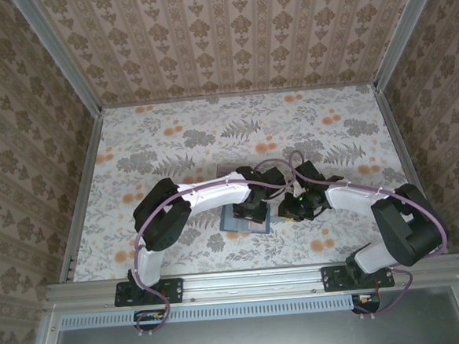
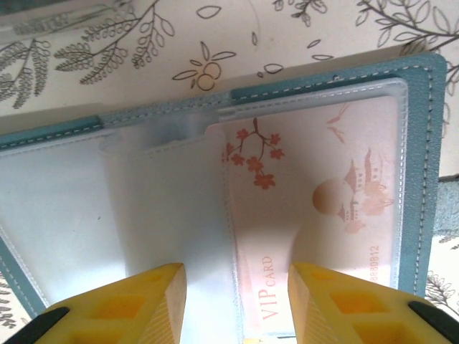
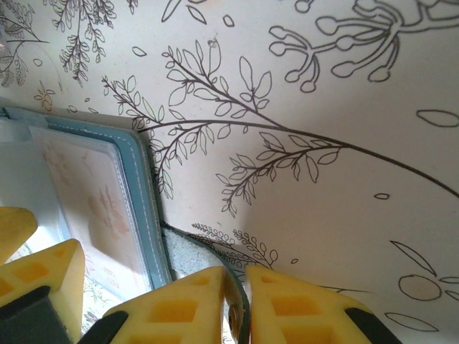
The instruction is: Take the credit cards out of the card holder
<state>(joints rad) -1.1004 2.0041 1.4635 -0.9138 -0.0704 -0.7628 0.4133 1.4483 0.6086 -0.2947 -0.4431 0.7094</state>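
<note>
The teal card holder (image 1: 235,225) lies open on the table, its stitched border (image 2: 419,179) framing clear sleeves. A pale pink credit card (image 2: 315,201) printed "VIP CARD" sits inside the right sleeve; the left sleeves look empty. The dark grey card is hidden. My left gripper (image 2: 237,304) hovers open just above the sleeves, its yellow fingers (image 2: 154,301) straddling the pink card's left edge. My right gripper (image 3: 237,290) is shut on the holder's strap tab (image 3: 215,251), at the wallet's right side (image 3: 140,193). From above, both grippers (image 1: 252,208) (image 1: 291,209) meet at the wallet.
A transparent plastic tray edge (image 2: 50,20) lies just beyond the wallet. The floral tablecloth (image 1: 172,144) spreads on all sides, bounded by metal rails (image 1: 80,182) and patterned walls.
</note>
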